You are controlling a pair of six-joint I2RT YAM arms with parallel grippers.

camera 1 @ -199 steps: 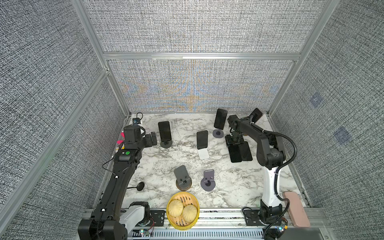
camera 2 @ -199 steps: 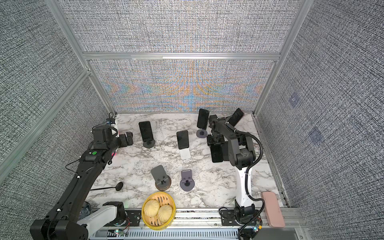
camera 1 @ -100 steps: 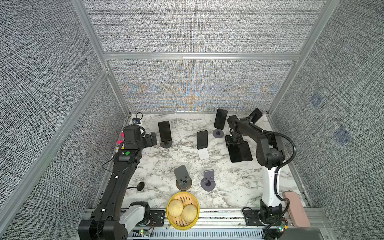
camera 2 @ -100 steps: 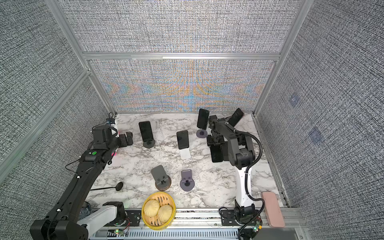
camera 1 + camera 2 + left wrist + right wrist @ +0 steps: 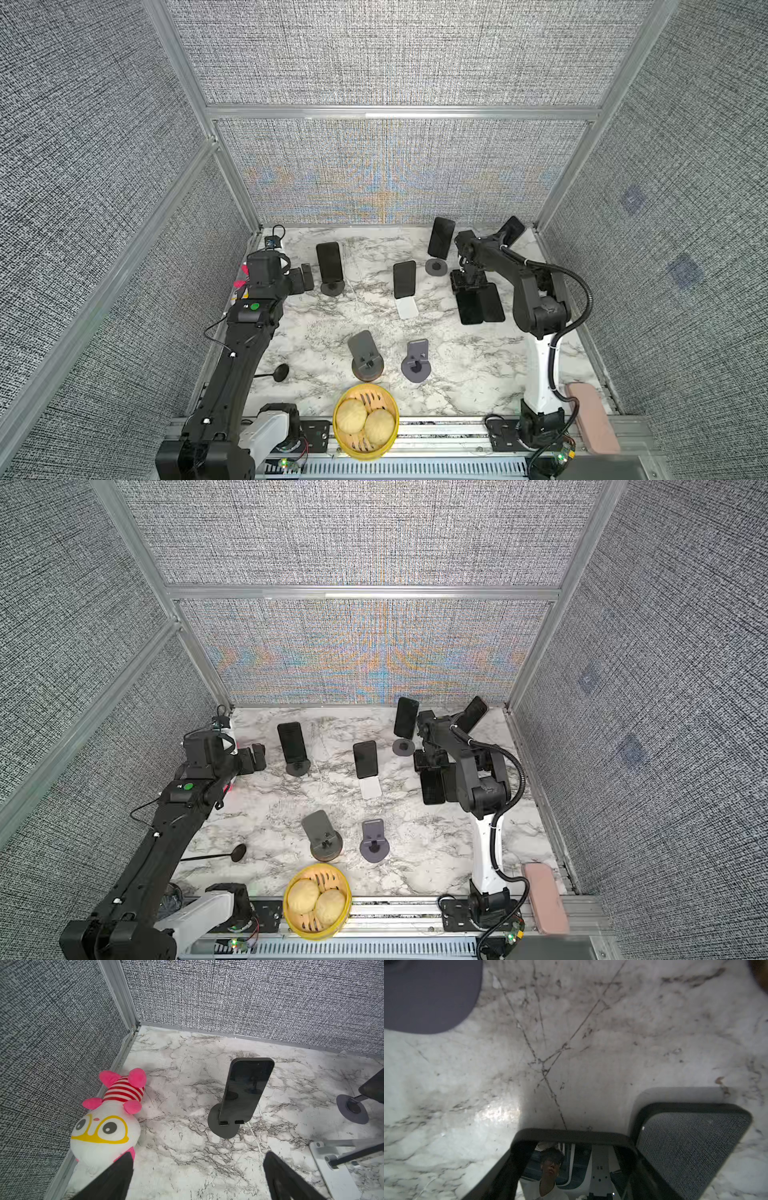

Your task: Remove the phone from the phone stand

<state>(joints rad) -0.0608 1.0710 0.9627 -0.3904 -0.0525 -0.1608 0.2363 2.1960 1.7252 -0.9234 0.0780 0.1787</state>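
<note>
A dark phone (image 5: 246, 1089) leans upright on a round dark phone stand (image 5: 225, 1126), seen in both top views as the phone (image 5: 329, 262) at the back left. My left gripper (image 5: 198, 1154) faces it from a short way off, open and empty; in a top view the left gripper (image 5: 302, 279) sits just left of the stand (image 5: 332, 287). My right gripper (image 5: 469, 284) is low at the back right, its fingers (image 5: 506, 1169) against the long edges of a phone (image 5: 571, 1167) lying flat on the marble. A second flat phone (image 5: 691, 1147) lies beside it.
More phones stand on stands: centre (image 5: 404, 279), back (image 5: 441, 237), back right corner (image 5: 512, 230). Two empty stands (image 5: 365, 361) (image 5: 417, 361) and a steamer of buns (image 5: 365, 422) sit in front. A plush toy (image 5: 108, 1124) lies by the left wall; a black spoon (image 5: 278, 372) is nearby.
</note>
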